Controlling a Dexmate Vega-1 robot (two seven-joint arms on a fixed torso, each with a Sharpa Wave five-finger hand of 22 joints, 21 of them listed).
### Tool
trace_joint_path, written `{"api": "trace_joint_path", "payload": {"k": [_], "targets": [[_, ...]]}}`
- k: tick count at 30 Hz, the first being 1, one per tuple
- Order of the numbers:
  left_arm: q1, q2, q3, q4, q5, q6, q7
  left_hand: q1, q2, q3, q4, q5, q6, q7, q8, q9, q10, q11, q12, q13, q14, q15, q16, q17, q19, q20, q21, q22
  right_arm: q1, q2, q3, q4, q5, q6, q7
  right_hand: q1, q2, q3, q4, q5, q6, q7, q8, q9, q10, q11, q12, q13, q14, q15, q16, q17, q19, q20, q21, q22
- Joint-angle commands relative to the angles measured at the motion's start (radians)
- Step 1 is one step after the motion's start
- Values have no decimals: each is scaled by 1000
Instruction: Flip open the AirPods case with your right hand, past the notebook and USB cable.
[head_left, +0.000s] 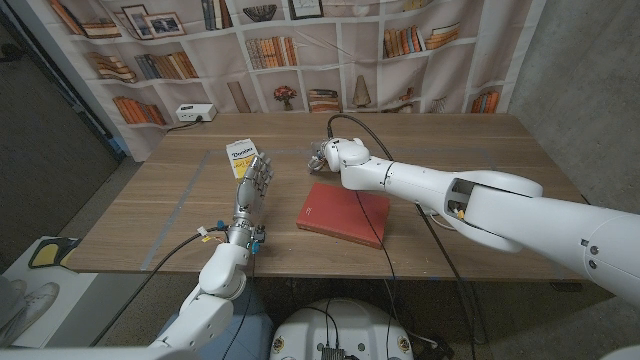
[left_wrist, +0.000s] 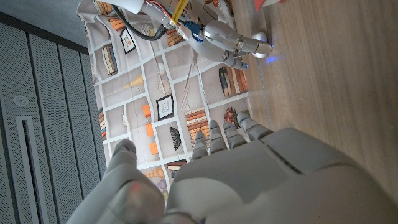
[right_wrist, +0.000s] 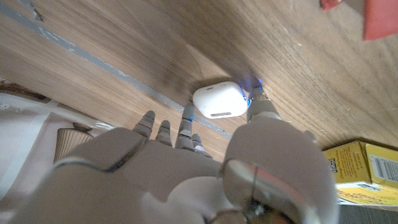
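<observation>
AirPods case (right_wrist: 219, 101) partly behind right hand (right_wrist: 186, 174)

Right hand (head_left: 325, 153) beyond the red notebook (head_left: 343, 213), perhaps touching something; left hand (head_left: 254, 180) upright.

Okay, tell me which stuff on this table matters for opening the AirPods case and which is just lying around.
Part of the job:
AirPods case, lid down, on the wood
right hand, fingers at the case

Just lying about:
red notebook
yellow box
left hand, upright, holding nothing
white device on the far edge
</observation>
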Motion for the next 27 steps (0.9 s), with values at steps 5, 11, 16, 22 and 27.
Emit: {"api": "trace_joint_path", "payload": {"k": [5,11,16,22,27], "targets": [[-16,-4,5,22,-13,-4,-16,11,-2,0,-2,-1,-1,-4,2,2,4,-3,2,1,-3,-1,-2,3,-4,1,-1,2,1,9,-2,21,11,0,-6,-5,-2,6,0,5,-268,-11,6,0,28,-32,4,-5,-18,-19,6,0,17,6,6,0],[-19,-7,6,29,-18,-8,-20,10,-2,-1,-2,-1,-1,-4,2,2,4,-2,2,2,-3,0,-2,3,-4,1,-1,2,2,18,-4,38,16,8,-14,-2,0,9,-2,7,-263,-14,7,0,48,-59,9,-6,-10,-33,8,-1,24,4,6,0],[-17,-10,6,33,-25,-13,-24,10,-2,-2,-2,-1,-3,-3,2,2,4,-2,2,2,-3,0,-2,3,-4,2,-1,2,3,22,-5,44,20,13,-14,0,4,13,-3,8,-256,-14,8,-1,75,-87,13,-11,2,-49,11,-1,30,-2,6,0],[-14,-10,5,32,-27,-14,-23,9,-2,-2,-1,-1,-5,-4,1,2,3,0,1,2,-3,0,-2,3,-5,1,-1,2,5,27,-8,52,21,14,-16,2,11,18,-2,8,-247,-21,9,-1,97,-112,19,-13,13,-57,14,-1,34,-7,5,-1],[-12,-10,4,33,-29,-16,-24,8,-2,-3,-1,-1,-6,-5,1,2,2,0,0,2,-4,-2,-2,3,-5,1,-1,2,3,26,-7,51,22,14,-23,4,15,21,-2,9,-245,-25,9,-1,98,-117,19,-13,17,-60,14,-1,35,-10,5,-1]]}}
